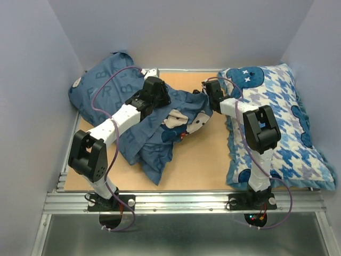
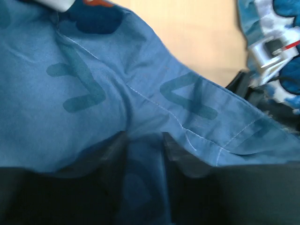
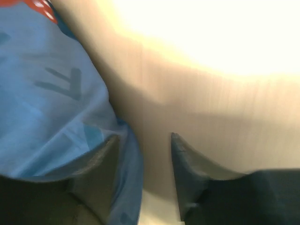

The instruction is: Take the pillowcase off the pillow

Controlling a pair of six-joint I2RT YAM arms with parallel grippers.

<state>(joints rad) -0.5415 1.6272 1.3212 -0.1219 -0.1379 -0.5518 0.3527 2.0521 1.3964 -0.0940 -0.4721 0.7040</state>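
Observation:
The dark slate-blue pillowcase [image 1: 144, 125] lies rumpled across the left and middle of the table, plump at the back left where it covers the pillow. None of the pillow [image 1: 152, 71] shows at the case's back edge. My left gripper [image 1: 166, 97] rests on the case's middle; in the left wrist view its jaws [image 2: 144, 138] are opening over the fabric [image 2: 93, 93]. My right gripper [image 1: 205, 87] is open at the case's right edge. In the right wrist view [image 3: 144, 138] the hem [image 3: 129, 168] lies against the left finger, with bare table in the gap.
A blue-and-white houndstooth pillow [image 1: 277, 128] lies along the right side, beside the right arm. Bare wooden tabletop [image 1: 202, 160] shows between the two pillows. Grey walls enclose the table on the left, back and right.

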